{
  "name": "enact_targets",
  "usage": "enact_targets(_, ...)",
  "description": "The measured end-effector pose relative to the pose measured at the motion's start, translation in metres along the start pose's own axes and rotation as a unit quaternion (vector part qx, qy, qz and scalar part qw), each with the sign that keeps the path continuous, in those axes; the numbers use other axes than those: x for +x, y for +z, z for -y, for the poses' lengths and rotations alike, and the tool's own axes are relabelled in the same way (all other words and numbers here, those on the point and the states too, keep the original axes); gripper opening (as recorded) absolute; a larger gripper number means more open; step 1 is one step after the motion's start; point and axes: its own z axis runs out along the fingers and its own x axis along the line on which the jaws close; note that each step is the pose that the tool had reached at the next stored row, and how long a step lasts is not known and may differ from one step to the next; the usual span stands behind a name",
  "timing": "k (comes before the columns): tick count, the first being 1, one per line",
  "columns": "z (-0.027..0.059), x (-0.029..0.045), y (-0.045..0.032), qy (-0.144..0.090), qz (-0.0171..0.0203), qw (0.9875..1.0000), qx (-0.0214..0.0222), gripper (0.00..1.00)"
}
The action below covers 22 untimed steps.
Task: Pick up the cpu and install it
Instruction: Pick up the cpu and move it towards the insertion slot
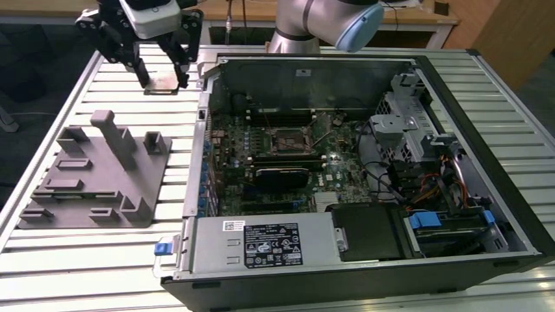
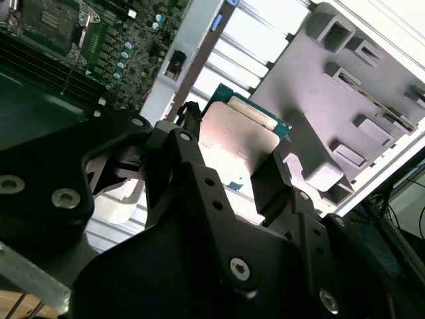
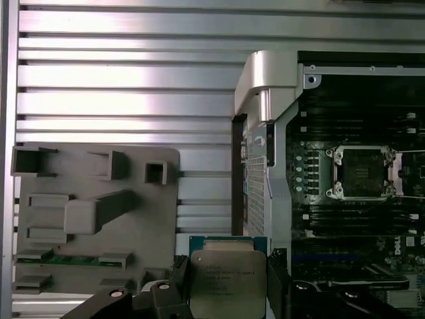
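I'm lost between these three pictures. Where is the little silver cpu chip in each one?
Exterior view: the cpu is in the claw, far at the exterior view's left, beyond the grey fixture.
Second wrist view: cpu in the claw, grey fixture behind.
First wrist view: cpu in the claw, between grey fixture and computer case.
Shared landmark: the grey fixture.

light: bright, even | glare: table slats [image 3: 133,73] washed white | case interior [image 1: 303,88]: dimmer

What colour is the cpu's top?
The cpu top is silvery, edged teal-green; first wrist view shows it best.
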Motion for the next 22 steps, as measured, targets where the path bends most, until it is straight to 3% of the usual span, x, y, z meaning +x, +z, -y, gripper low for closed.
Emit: enact_targets(22, -0.0024, -0.0599, 0.0016, 0.000, 0.0000, 1.0000, 0.0000, 0.55)
